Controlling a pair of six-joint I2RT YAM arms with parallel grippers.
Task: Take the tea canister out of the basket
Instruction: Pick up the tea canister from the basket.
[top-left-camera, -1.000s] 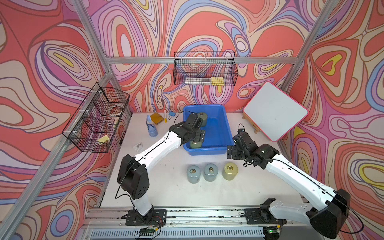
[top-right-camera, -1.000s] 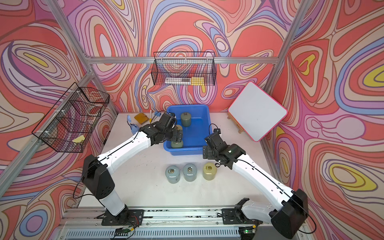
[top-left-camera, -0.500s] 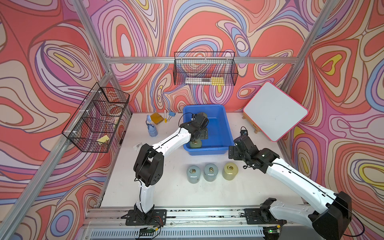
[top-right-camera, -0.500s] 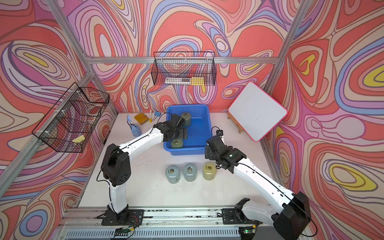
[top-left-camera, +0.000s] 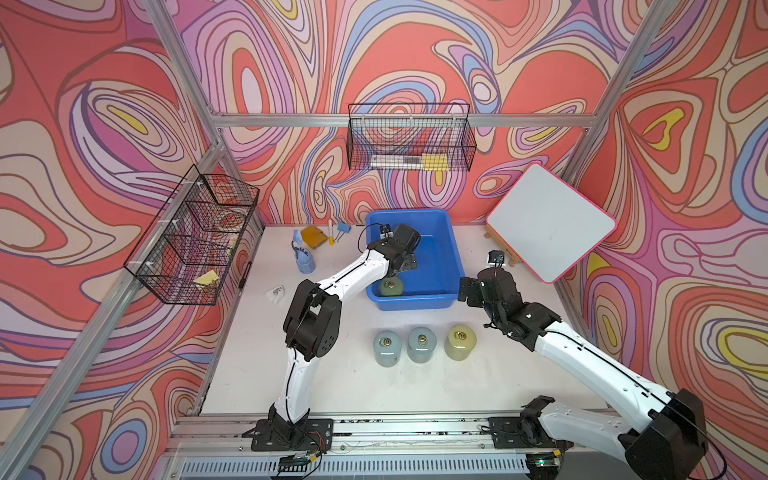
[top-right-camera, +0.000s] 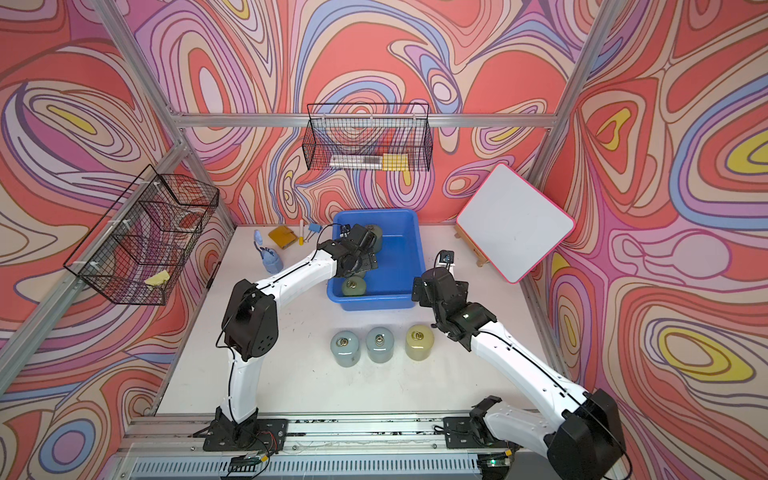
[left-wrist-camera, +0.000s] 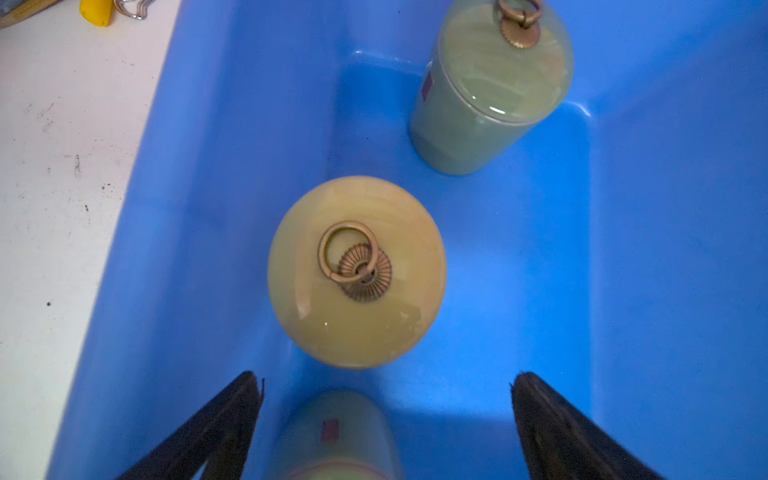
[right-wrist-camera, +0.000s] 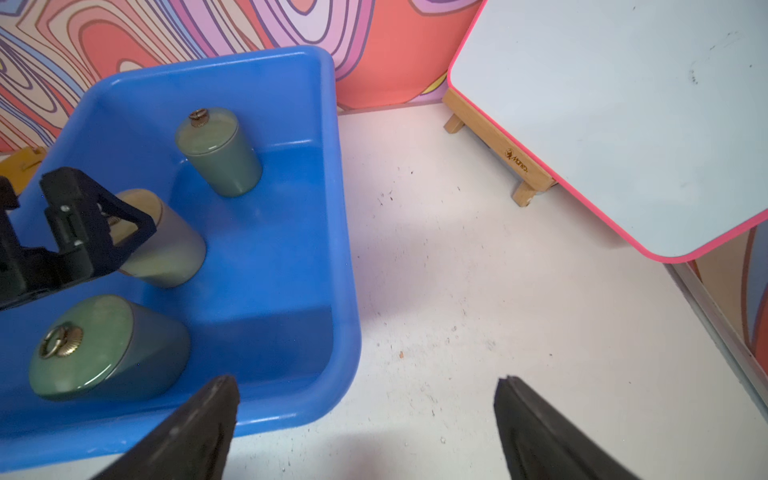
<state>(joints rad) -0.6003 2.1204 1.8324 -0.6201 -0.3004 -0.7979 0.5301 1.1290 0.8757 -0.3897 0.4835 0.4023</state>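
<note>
**A:** Where were the tea canisters?

**B:** Three sat inside the blue basket (top-left-camera: 415, 302). The yellow canister (left-wrist-camera: 357, 270) was near the middle, the far green canister (left-wrist-camera: 490, 83) was toward the back wall, and the near green canister (top-left-camera: 392, 286) was in the front left corner.

**A:** And the left arm?

**B:** Its elbow was raised above the tabletop (top-left-camera: 353, 382) and its forearm reached over the basket's left rim. The left gripper (left-wrist-camera: 386, 378) pointed down into the basket with its jaws spread wide, gripping nothing. In the left wrist view the yellow canister lay just ahead of the fingertips, apart from them. The near green canister showed blurred between the fingers.

**A:** The right arm?

**B:** It stretched forward from its base. The right gripper (right-wrist-camera: 365, 382) hung over the tabletop just outside the basket's front right corner, also spread wide and empty.

**A:** Anything further out?

**B:** A row of three canisters (top-left-camera: 422, 345) stood on the tabletop in front of the basket, two grey-blue and one yellow. A whiteboard (top-left-camera: 548, 224) leaned at the right.
</note>
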